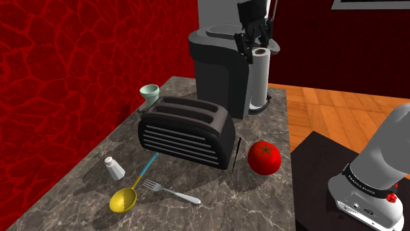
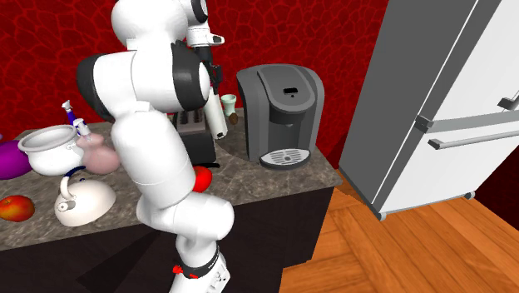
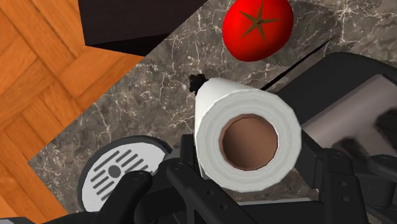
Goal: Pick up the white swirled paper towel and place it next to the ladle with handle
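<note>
- Here the gripper (image 1: 254, 50) clasps the paper towel (image 1: 259, 75) at its top, beside the coffee machine (image 1: 213, 72).
- It should lift straight, clear the toaster (image 1: 187, 131), then set down by the ladle (image 1: 124, 199).

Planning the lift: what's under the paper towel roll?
Grey marbled countertop shows around the upright paper towel roll, beside the coffee machine. Whatever lies directly beneath its base is covered by the roll itself.
</note>
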Controlling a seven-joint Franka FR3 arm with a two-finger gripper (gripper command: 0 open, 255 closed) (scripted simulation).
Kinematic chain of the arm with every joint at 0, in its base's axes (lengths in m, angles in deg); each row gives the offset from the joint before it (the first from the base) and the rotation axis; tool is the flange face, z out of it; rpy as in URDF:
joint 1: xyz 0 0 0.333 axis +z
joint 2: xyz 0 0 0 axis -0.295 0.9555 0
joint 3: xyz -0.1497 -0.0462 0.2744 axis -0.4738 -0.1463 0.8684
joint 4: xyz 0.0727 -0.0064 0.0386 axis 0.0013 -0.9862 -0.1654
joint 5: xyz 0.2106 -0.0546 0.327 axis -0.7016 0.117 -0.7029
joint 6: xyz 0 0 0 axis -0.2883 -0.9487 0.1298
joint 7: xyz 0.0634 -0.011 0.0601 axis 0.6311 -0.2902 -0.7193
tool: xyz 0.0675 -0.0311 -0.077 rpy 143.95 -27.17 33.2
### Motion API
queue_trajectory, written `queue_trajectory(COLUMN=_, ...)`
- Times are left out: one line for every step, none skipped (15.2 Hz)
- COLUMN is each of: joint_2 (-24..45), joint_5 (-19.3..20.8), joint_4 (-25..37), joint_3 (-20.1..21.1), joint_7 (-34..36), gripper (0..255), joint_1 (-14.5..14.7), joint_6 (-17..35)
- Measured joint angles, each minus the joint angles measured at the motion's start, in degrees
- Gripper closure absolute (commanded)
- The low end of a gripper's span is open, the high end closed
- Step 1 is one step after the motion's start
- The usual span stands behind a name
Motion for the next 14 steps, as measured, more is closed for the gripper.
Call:
queue_trajectory(joint_2=0.9, joint_5=-0.2, joint_4=0.3, joint_3=0.9, joint_7=1.6, gripper=255, joint_1=0.6, joint_6=0.5)
queue_trajectory(joint_2=1.3, joint_5=-0.5, joint_4=0.1, joint_3=1.6, joint_7=3.0, gripper=255, joint_1=1.2, joint_6=0.9)
queue_trajectory(joint_2=1.6, joint_5=-0.8, joint_4=-0.5, joint_3=2.2, joint_7=4.1, gripper=255, joint_1=1.7, joint_6=1.8)
queue_trajectory(joint_2=2.4, joint_5=-0.9, joint_4=-0.3, joint_3=2.9, joint_7=5.6, gripper=255, joint_1=2.3, joint_6=2.3)
queue_trajectory(joint_2=3.4, joint_5=-1.1, joint_4=0.2, joint_3=3.7, joint_7=7.1, gripper=255, joint_1=3.0, joint_6=2.7)
queue_trajectory(joint_2=4.8, joint_5=-1.0, joint_4=1.2, joint_3=4.5, joint_7=8.6, gripper=255, joint_1=3.6, joint_6=3.0)
queue_trajectory(joint_2=6.0, joint_5=-1.0, joint_4=2.0, joint_3=5.2, joint_7=10.1, gripper=255, joint_1=4.3, joint_6=3.3)
queue_trajectory(joint_2=7.2, joint_5=-0.9, joint_4=2.7, joint_3=5.9, joint_7=11.4, gripper=255, joint_1=4.9, joint_6=3.6)
queue_trajectory(joint_2=7.9, joint_5=-1.0, joint_4=2.9, joint_3=6.5, joint_7=12.8, gripper=255, joint_1=5.6, joint_6=4.0)
queue_trajectory(joint_2=8.9, joint_5=-0.9, joint_4=3.1, joint_3=7.1, joint_7=14.1, gripper=255, joint_1=6.2, joint_6=4.6)
queue_trajectory(joint_2=10.3, joint_5=-0.7, joint_4=4.4, joint_3=7.9, joint_7=15.7, gripper=255, joint_1=7.1, joint_6=4.6)
queue_trajectory(joint_2=11.6, joint_5=-0.4, joint_4=5.5, joint_3=8.4, joint_7=17.0, gripper=255, joint_1=7.8, joint_6=4.7)
queue_trajectory(joint_2=12.8, joint_5=-0.2, joint_4=6.1, joint_3=8.9, joint_7=18.4, gripper=255, joint_1=8.6, joint_6=5.2)
queue_trajectory(joint_2=14.2, joint_5=0.1, joint_4=7.2, joint_3=9.5, joint_7=19.8, gripper=255, joint_1=9.4, joint_6=5.3)
